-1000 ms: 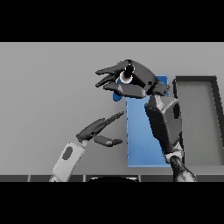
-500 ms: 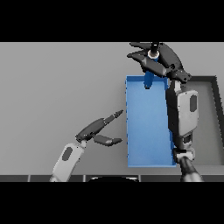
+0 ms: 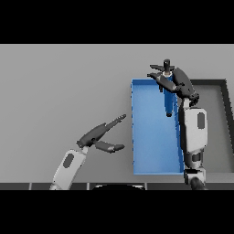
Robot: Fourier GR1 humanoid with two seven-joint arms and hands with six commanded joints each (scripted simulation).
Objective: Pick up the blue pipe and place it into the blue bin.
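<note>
The blue pipe (image 3: 169,99) hangs tilted over the far part of the blue bin (image 3: 151,151), its dark lower end just above the bin floor. My right hand (image 3: 177,82) is at the pipe's top, fingers curled round it, above the bin's far right corner. My left hand (image 3: 97,136) is open, fingers straight, over the table to the left of the bin's left wall.
A dark grey bin (image 3: 220,83) stands right of the blue bin, partly hidden behind my right forearm (image 3: 194,130). Bare grey table (image 3: 64,82) stretches to the left and far side.
My right hand has carried the pipe from left of the bin's far edge rightward to above the bin's far right part. The pipe now hangs lower inside the bin. The left hand barely moved.
</note>
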